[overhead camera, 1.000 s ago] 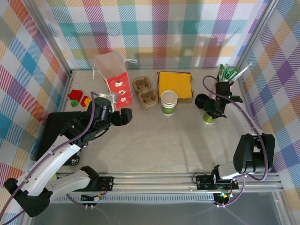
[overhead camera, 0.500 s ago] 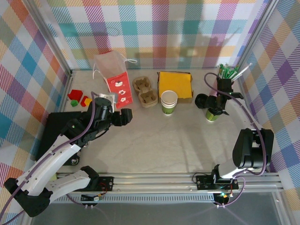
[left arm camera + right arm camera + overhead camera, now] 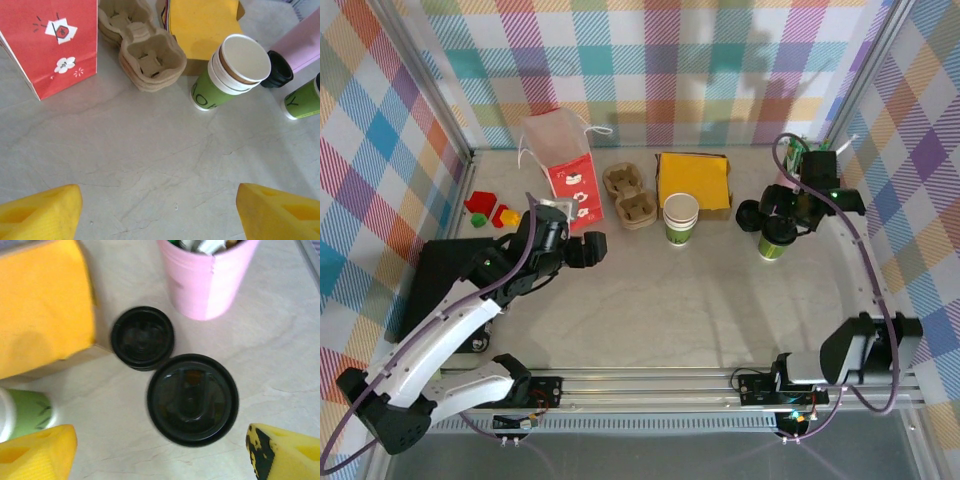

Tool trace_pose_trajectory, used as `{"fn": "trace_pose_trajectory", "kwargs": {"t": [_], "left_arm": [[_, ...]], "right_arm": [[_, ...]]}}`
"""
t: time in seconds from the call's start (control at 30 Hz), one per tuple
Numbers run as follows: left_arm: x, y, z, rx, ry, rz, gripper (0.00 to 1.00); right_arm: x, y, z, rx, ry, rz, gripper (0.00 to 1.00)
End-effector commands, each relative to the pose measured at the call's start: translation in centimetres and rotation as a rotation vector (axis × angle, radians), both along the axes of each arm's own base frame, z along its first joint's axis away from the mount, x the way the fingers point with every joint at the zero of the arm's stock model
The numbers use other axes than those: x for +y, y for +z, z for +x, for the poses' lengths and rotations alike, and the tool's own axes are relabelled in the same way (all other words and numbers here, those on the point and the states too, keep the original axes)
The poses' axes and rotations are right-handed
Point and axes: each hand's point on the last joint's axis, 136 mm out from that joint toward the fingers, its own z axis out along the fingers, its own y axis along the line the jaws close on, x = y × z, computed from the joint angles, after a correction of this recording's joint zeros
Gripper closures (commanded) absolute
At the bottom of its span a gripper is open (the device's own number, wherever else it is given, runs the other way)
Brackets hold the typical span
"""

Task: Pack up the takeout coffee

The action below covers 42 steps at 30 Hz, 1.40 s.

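So the takeout coffee is sitting upright on the surface over on the right side, green body with a black round top. From your right wrist cam that top is looking like a lid with a raised U shape on it, though I can't say for sure.

Your right pincer is hanging right above it, jaws spread wide and gripping nothing. On that cam the two yellow fingertips are sitting far apart at the bottom corners, with the coffee's top between them and a bit ahead.

Just beside the coffee, toward the back left, a smaller black lid is lying flat. Whether the two are touching, I can't tell. Behind both, a pink cup is standing with some stuff poking out of it. A yellow napkin pile is lying left of the lid, and a stack of cups is standing in front of that pile, well apart from the coffee.

Further left you're looking at cardboard cup carriers, then a red paper bag.

Your left pincer is hovering over bare surface just in front of the bag, also wide open and empty, pointing toward the carriers. Its cam is catching the coffee at the far right edge.
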Motion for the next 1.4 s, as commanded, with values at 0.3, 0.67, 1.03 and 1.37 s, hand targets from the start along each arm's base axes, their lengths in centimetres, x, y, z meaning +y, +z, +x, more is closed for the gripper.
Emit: {"fn": "trace_pose_trajectory", "kwargs": {"t": [0.3, 0.67, 1.03, 1.37], "left_arm": [[-3.5, 0.0, 3.5, 0.036, 0.005, -0.073, 0.23], [-6.7, -5.6, 8.7, 0.120, 0.090, 0.013, 0.26], [-7.1, -11.0, 13.8, 0.151, 0.265, 0.136, 0.27], [-6.9, -13.9, 17.8, 0.162, 0.360, 0.165, 0.43]], "right_arm": [[9.0, 6.0, -4.1, -0.163, 0.279, 0.498, 0.13], [11.4, 1.5, -4.5, -0.214, 0.424, 0.488, 0.13], [11.9, -3.7, -3.3, -0.352, 0.464, 0.374, 0.15], [15.0, -8.0, -3.6, -0.357, 0.555, 0.277, 0.15]]}}
